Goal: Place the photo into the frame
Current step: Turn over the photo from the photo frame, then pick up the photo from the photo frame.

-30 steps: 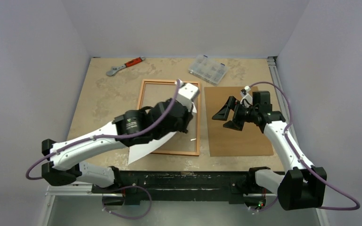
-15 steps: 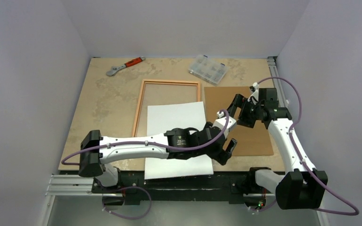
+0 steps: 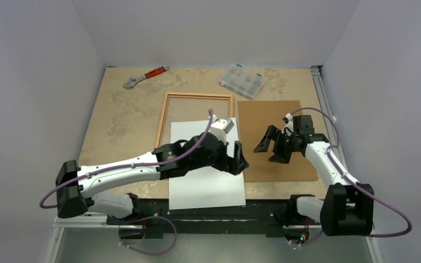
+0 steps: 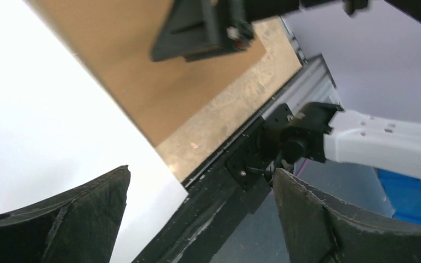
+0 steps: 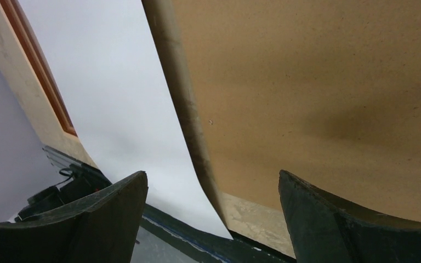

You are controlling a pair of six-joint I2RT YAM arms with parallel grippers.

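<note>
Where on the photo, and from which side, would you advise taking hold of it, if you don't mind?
Probably its near-right corner, approached from the near side. The photo lies flat, white back up, so most edges give no purchase, but its near edge seems to overhang the table, leaving room for a finger beneath.

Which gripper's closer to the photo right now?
Left. Left gripper hovers over the right edge of the photo; right gripper hangs over the brown backing board, beside it.

The left arm stretched out rightward, the left claw (image 3: 239, 162) spread wide and empty. The right arm bent inward, the right claw (image 3: 269, 149) gaping, pointed leftward.
</note>
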